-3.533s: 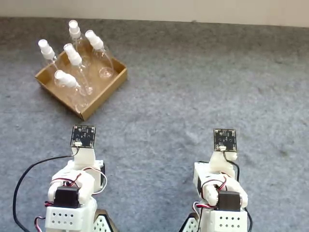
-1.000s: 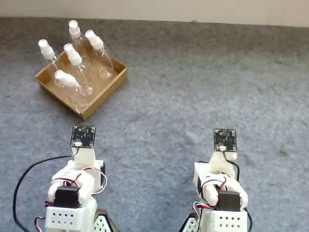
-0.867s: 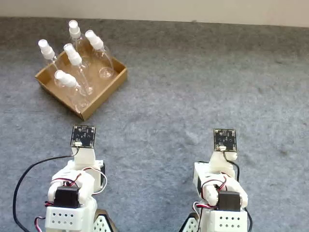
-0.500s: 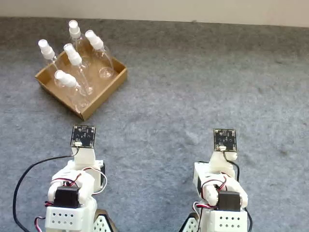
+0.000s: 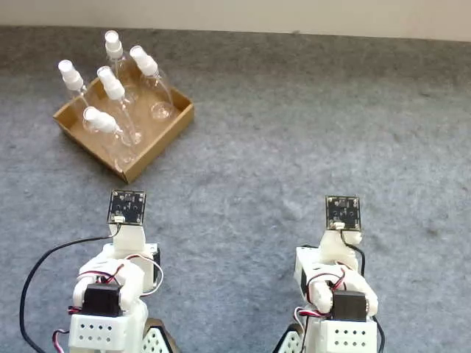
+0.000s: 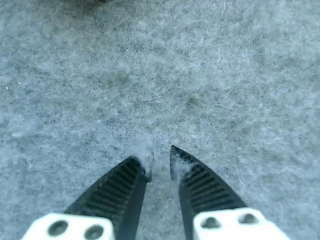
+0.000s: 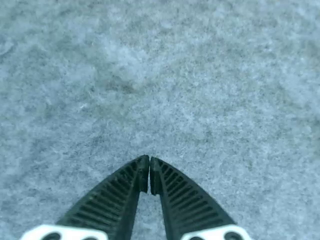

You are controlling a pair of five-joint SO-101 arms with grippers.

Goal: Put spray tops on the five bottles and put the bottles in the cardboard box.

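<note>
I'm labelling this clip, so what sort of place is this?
Likely a robotics test bench: two robot arms side by side on a table covered in grey felt, with a cardboard box holding five spray bottles.

Cardboard box (image 5: 159,145) at far left of table (image 5: 316,110); five bottles (image 5: 112,83) upright inside it, close together, spray tops (image 5: 112,40) on; two arms (image 5: 118,287) side by side at near edge, well apart from box; left gripper (image 6: 158,162) and right gripper (image 7: 149,175) over bare table.
</note>
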